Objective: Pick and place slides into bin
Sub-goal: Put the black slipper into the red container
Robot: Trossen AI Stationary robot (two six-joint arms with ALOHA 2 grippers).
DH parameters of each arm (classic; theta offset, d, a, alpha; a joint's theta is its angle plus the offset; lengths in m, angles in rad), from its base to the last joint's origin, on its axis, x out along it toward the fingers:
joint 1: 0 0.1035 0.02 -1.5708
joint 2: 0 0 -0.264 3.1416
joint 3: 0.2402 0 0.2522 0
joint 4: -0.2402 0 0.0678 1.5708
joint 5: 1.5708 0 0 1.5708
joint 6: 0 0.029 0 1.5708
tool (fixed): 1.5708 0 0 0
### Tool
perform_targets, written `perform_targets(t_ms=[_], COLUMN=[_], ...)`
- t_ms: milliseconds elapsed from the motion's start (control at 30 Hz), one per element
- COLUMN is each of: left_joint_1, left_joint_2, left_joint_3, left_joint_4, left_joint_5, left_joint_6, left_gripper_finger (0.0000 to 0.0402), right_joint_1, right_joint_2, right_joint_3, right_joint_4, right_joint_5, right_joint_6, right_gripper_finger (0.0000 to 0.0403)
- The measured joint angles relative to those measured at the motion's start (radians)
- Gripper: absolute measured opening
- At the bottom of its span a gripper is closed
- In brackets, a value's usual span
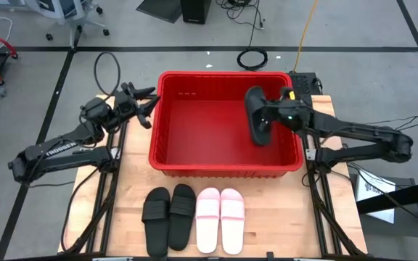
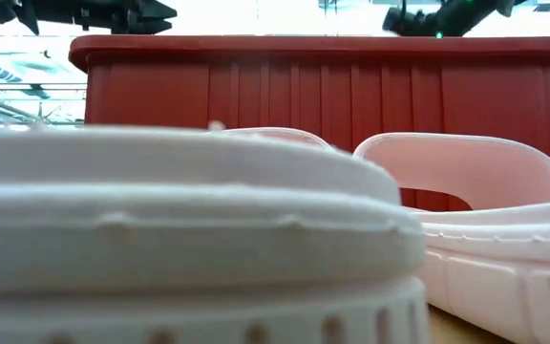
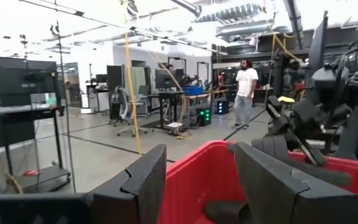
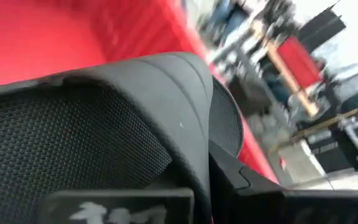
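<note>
- Your right gripper (image 1: 265, 119) is over the right half of the red bin (image 1: 167, 156), fingers clamped on a black slide (image 1: 255, 114).
- That held slide hangs above the bin floor, long axis running roughly front to back; in the high view you cannot tell whether it touches the floor.
- In the right wrist view the slide's strap (image 4: 154, 106) fills most of the picture, textured lining facing the camera, with red bin wall (image 4: 55, 37) behind it.
- Your left gripper (image 1: 145, 104) sits just outside the bin's left rear corner, fingers apart, holding nothing.
- In the left wrist view the two dark fingers (image 3: 143, 186) stand spread with the bin's red rim (image 3: 201, 162) showing between them; the right arm (image 3: 303, 118) shows beyond it.
- Four slides lie on the wooden table (image 1: 281, 217) in front of the bin, side by side: a black pair (image 1: 169, 217) on the left, a pale pink pair (image 1: 220, 219) on the right.
- The two pairs lie just beside each other, straps toward the bin.
- In the low view the pink slides (image 2: 475, 220) crowd the foreground, the bin's ribbed front wall (image 2: 323, 96) behind them.
- A person (image 3: 246, 90) stands far back in the room.
</note>
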Motion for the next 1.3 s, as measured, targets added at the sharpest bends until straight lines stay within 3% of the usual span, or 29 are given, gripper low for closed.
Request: perform_targets(t_ms=[333, 567, 800, 933, 1300], left_joint_1=[0.051, 0.053, 0.053, 0.053, 0.053], left_joint_2=[0.0, 0.0, 0.0, 0.0, 0.0], left_joint_3=[0.0, 0.0, 0.0, 0.0, 0.0], left_joint_4=[-0.009, -0.013, -0.014, -0.014, -0.012], left_joint_5=[0.001, 0.002, 0.008, 0.009, 0.023], left_joint_6=[0.0, -0.001, -0.002, -0.005, -0.022], left_gripper_finger=[0.0198, 0.0198, 0.0198, 0.0198, 0.0198], right_joint_1=[-0.028, -0.027, -0.029, -0.029, -0.03], right_joint_2=[0.133, 0.156, 0.158, 0.158, 0.157], right_joint_3=[0.0, -0.004, -0.133, -0.195, -0.212], right_joint_4=[-0.256, -0.379, -0.284, -0.188, -0.152], right_joint_5=[-0.008, -0.141, -0.147, -0.087, -0.023], right_joint_6=[0.098, 0.231, 0.227, 0.193, 0.092], right_gripper_finger=[0.0004, 0.0004, 0.0004, 0.0004, 0.0008])
